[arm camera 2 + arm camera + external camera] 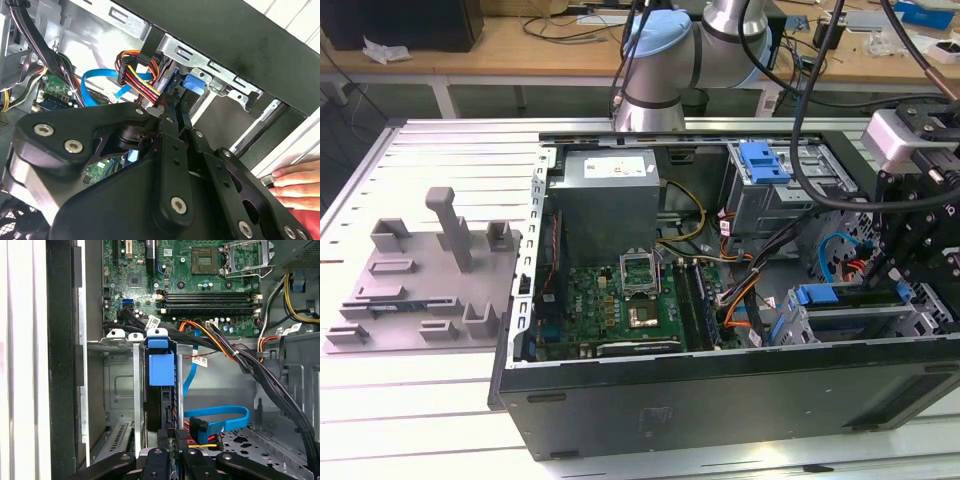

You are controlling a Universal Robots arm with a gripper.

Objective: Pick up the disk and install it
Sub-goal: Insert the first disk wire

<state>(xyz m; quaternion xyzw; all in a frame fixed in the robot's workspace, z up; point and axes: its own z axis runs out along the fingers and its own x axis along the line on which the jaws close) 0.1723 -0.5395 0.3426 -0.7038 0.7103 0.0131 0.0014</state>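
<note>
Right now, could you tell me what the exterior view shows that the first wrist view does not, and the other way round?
Exterior view: the whole open computer case on the slatted table, the grey power-supply box, a grey fixture plate on that view's left, and the arm's elbow above the case.

First wrist view: a close look straight into the drive cage, where the disk stands on edge in its blue carrier, the gripper just at its end.

Both: the motherboard, the orange and blue cables, and the disk in its bay.
</note>
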